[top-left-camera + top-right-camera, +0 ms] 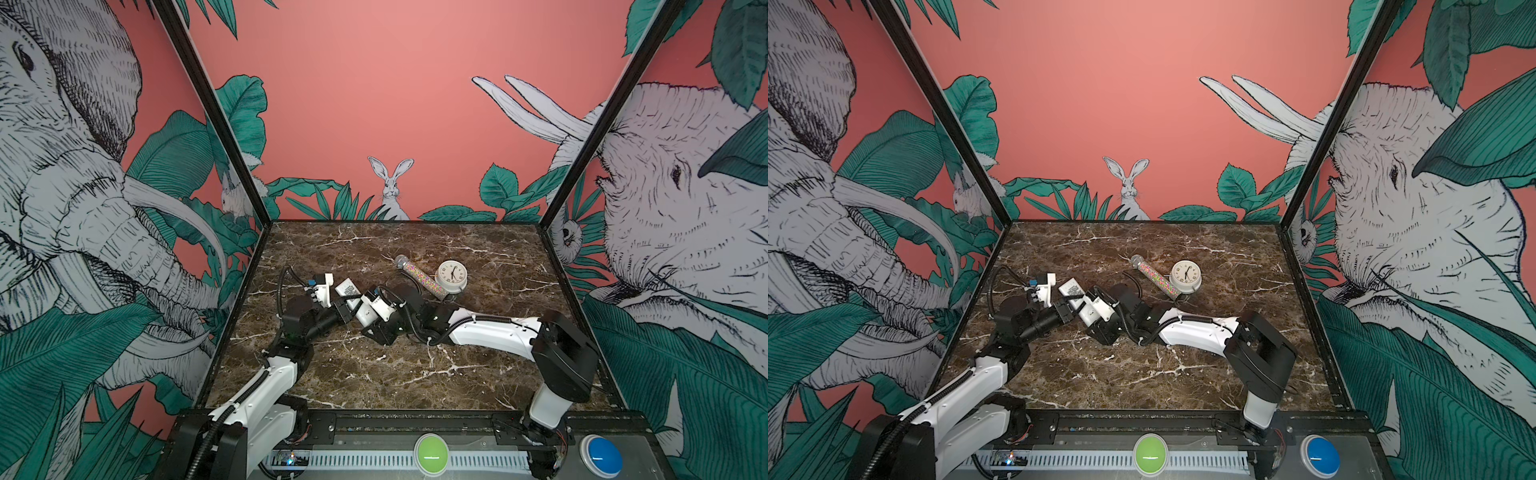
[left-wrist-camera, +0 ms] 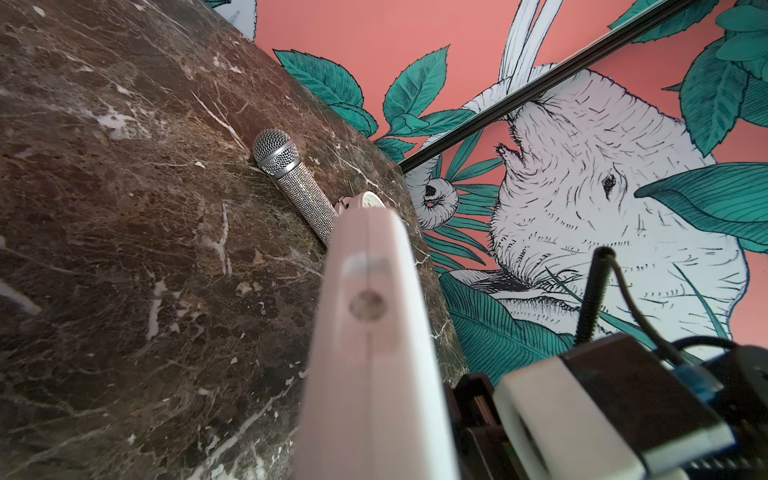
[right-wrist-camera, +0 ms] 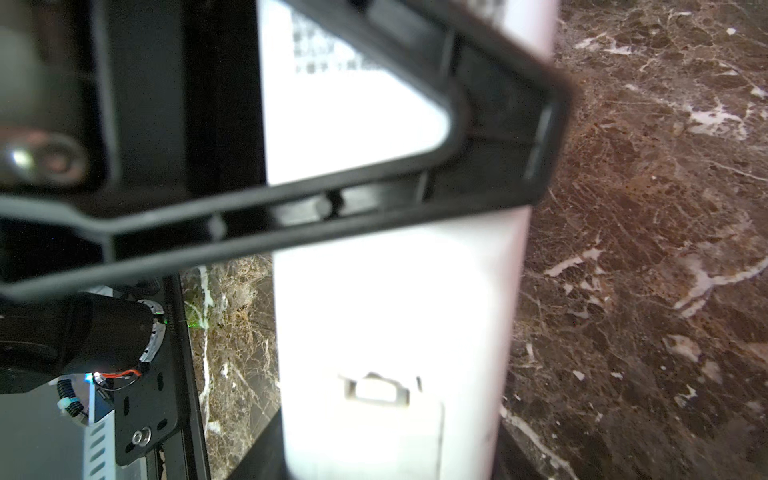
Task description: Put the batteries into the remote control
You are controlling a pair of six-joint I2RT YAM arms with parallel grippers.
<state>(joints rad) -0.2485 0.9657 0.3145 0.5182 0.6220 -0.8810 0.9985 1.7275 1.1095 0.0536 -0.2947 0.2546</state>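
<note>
L pincer (image 1: 341,312) grips the remote control (image 1: 348,291) from the left, left of centre. Its fingers don't show in the L wrist view, where the remote juts out edge-on, but it seems clenched on the remote. Remote seems held well above the table (image 1: 374,374), printed back side up.

R pincer (image 1: 354,297) looks clamped across it. In the R wrist view one black finger (image 3: 374,199) lies over the white back; other finger hidden behind. Cover latch (image 3: 374,390) looks shut, so cover prob. still on. Batteries not seen in any view.

Further right, apart from the arms: glitter microphone (image 1: 419,276) just beside a small white clock (image 1: 451,275), maybe touching.

Handling: remote prob. light, stiff, smooth plastic, so slippery. Best held by the long edges near the label end, leaving the latch end free.

Room: L arm sits close to the table's left edge and wall. Wide bare marble toward the front. Mic and clock lie just right of centre, toward the back.
</note>
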